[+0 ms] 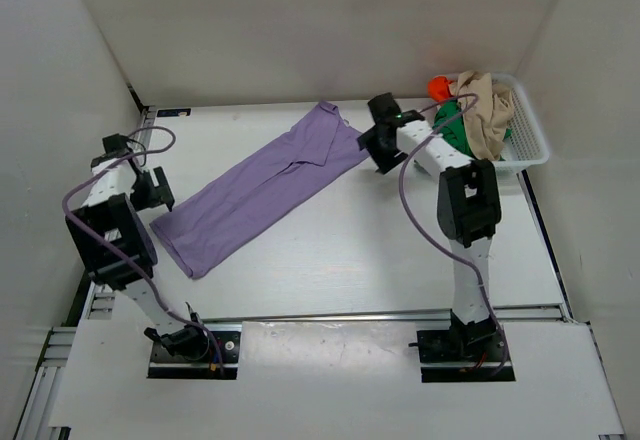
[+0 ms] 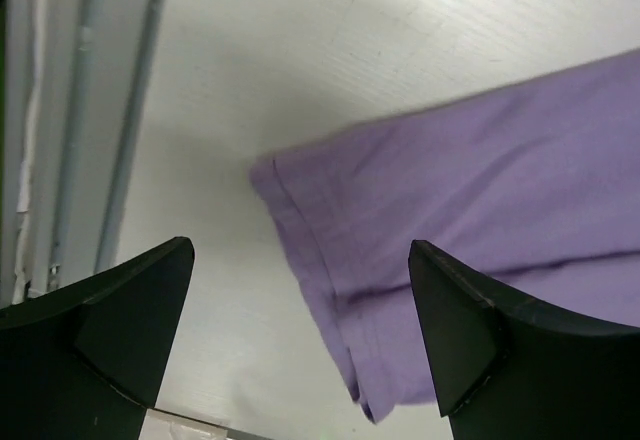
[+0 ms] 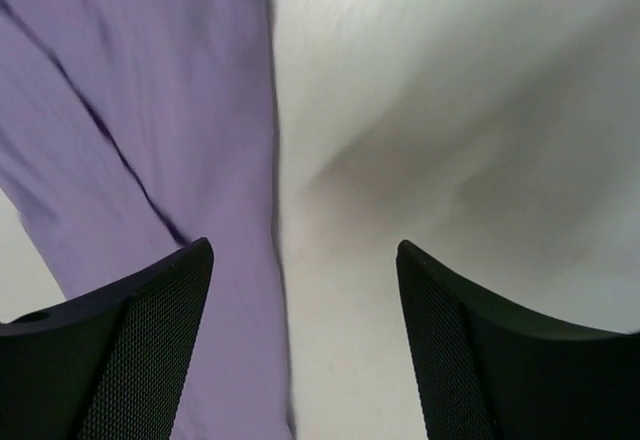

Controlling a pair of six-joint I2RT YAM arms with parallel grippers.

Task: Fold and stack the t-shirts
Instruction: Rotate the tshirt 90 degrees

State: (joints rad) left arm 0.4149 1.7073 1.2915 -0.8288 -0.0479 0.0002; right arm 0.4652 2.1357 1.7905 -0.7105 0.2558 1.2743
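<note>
You have the purple t-shirt (image 1: 265,185) lying flat on the table (image 1: 380,260), a long narrow strip set on a slant from the near left to the far middle. It looks folded lengthwise, with a soft crease running along it and a small flap turned over near the far end. The near-left end is a straight stitched hem, and in the left wrist view one corner of it curls up slightly.

Your left gripper (image 2: 300,260) is at that hem end with its jaws wide apart and nothing between them. The hem corner shows in the gap, but the fingers do not touch the cloth.

Your right gripper (image 3: 300,255) is at the far end of the shirt, also spread wide and holding nothing. The shirt's side edge runs between its fingers, with bare table in most of the gap.

The other three shirts sit bunched in the white basket (image 1: 532,152) at the far right. The beige t-shirt (image 1: 487,110) is draped on top, the green t-shirt (image 1: 455,128) is beneath it, and the orange t-shirt (image 1: 440,87) pokes out at the back.
</note>
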